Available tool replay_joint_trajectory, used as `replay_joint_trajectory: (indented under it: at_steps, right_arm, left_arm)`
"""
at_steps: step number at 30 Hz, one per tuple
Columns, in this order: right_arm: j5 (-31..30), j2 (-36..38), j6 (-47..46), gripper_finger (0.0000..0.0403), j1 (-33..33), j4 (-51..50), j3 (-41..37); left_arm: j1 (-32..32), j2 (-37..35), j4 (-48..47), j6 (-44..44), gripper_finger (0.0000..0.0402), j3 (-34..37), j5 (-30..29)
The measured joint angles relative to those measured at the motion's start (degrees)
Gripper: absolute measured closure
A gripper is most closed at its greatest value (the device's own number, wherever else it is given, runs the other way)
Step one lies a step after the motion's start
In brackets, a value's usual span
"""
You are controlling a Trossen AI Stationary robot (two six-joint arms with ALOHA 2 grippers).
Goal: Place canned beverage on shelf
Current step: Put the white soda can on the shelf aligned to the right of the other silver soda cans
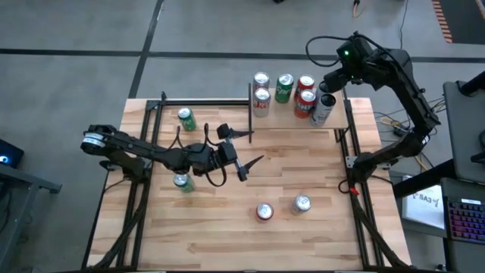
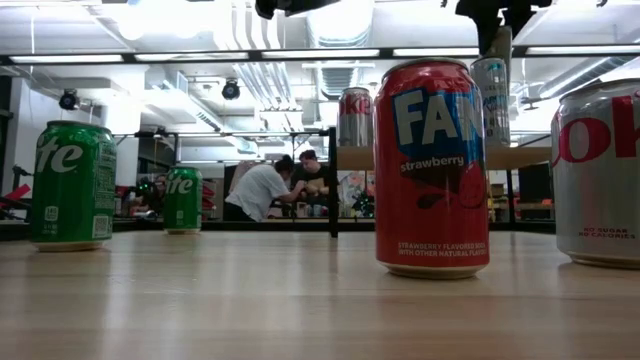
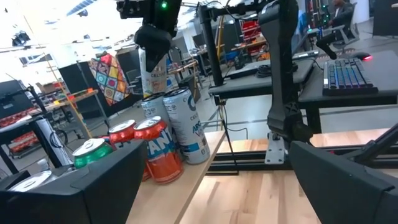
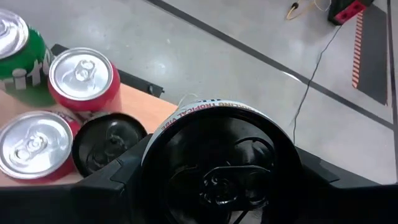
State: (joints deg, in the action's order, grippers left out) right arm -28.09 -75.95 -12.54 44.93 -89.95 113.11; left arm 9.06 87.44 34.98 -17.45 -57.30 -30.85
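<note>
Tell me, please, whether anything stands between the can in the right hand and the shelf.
Yes, two tall cans do. The right hand holds another tall can above the two standing at the right end of the shelf, beside the red cans, with bare board next to them.

From overhead we look straight down on the whole table (image 1: 250, 189) and both arms, the shelf (image 1: 295, 121) at one o'clock; from tabletop height we look level across the wood, very near a red can (image 2: 431, 165), toward the room behind; from the left wrist we face across the table to the shelf's cans (image 3: 168, 146), fairly near; from the right wrist we look down, close, onto can tops (image 4: 84, 78); all four views share the shelf's cans.
</note>
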Motion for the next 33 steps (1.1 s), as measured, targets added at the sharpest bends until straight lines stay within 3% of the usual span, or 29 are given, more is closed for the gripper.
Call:
replay_joint_trajectory:
  at_steps: [7, 13, 23, 26, 31, 33]
  right_arm:
    - [-0.51, 0.88, 0.53, 0.0166, -0.04, 0.19, -0.38]
    - [-1.83, 1.41, 3.46, 0.0166, -0.04, 3.84, 3.18]
    - [-1.22, 2.42, 8.20, 0.0166, -1.92, 9.51, 10.77]
    - [5.76, 3.13, 9.11, 0.0166, -4.46, 11.28, 13.93]
    - [31.81, 3.26, 7.53, 0.0166, -8.88, 10.21, 16.01]
    - [38.59, 3.05, 6.66, 0.0166, -10.93, 8.08, 15.45]
  left_arm:
    - [0.48, 0.00, 0.00, 0.26, 0.0023, 0.00, 1.84]
    - [0.50, 0.28, -0.09, 0.50, 0.0023, 0.00, 5.93]
    - [0.50, 0.56, -0.49, 0.48, 0.0023, 0.00, 5.99]
    - [0.50, 1.20, -0.47, 0.46, 0.0023, 0.00, 5.99]
    - [0.48, 1.90, -0.09, 0.44, 0.0023, 0.00, 5.97]
    - [0.48, 1.90, 0.08, 0.44, 0.0023, 0.00, 5.97]
